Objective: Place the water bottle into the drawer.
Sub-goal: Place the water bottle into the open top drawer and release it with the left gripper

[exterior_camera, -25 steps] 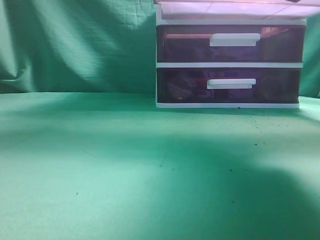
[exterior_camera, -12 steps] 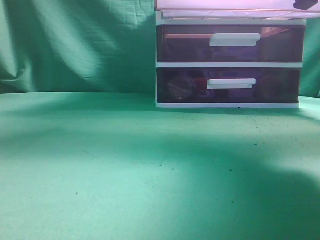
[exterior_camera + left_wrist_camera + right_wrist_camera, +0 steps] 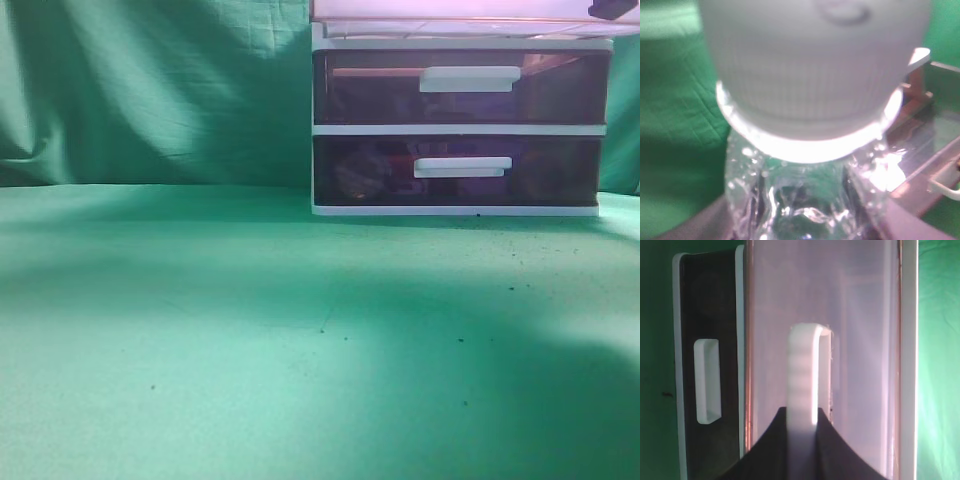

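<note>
Green cloth covers the table point(image 3: 200, 340). The right tool point(image 3: 802, 440) clamps the drawer point(image 3: 840, 315) handle point(image 3: 802, 375); the left tool's grip on the water bottle point(image 3: 805, 200) cannot be told.

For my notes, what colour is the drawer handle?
White bar handle, clearest in the right wrist view.

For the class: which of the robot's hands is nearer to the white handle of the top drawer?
Right. The right hand is closed on the top drawer's handle. The left hand is out of frame, holding the water bottle with the drawer unit off to one side.
</note>
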Tool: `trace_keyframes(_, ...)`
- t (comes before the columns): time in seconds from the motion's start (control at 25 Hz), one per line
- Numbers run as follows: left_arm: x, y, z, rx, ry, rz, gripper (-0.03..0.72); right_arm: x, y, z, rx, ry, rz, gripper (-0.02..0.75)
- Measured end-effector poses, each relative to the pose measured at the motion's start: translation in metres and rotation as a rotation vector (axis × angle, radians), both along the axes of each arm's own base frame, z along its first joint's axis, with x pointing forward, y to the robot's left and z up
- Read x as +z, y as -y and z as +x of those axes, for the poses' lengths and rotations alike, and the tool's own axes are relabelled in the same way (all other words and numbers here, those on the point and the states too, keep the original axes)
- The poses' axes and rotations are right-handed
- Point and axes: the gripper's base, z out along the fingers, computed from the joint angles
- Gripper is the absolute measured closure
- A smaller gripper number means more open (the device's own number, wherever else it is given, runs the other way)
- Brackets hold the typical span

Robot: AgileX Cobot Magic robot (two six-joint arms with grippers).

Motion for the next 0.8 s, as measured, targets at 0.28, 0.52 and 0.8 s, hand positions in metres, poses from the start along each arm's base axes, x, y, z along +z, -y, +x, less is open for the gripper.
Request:
trace_keyframes(0.28,0.003,0.076,0.053,0.11,-0.024,0.343,0.391,0.001,0.0,0.0,0.001,0.002,-0.001,0.659)
trace_keyframes(0.52,-0.002,0.11,0.077,0.043,-0.148,0.433,0.391,0.0,0.0,0.0,0.0,0.0,0.0,0.659)
trace_keyframes(0.8,-0.007,0.124,0.085,-0.038,-0.054,0.599,0.391,-0.001,0.0,-0.001,-0.001,-0.011,-0.001,0.659)
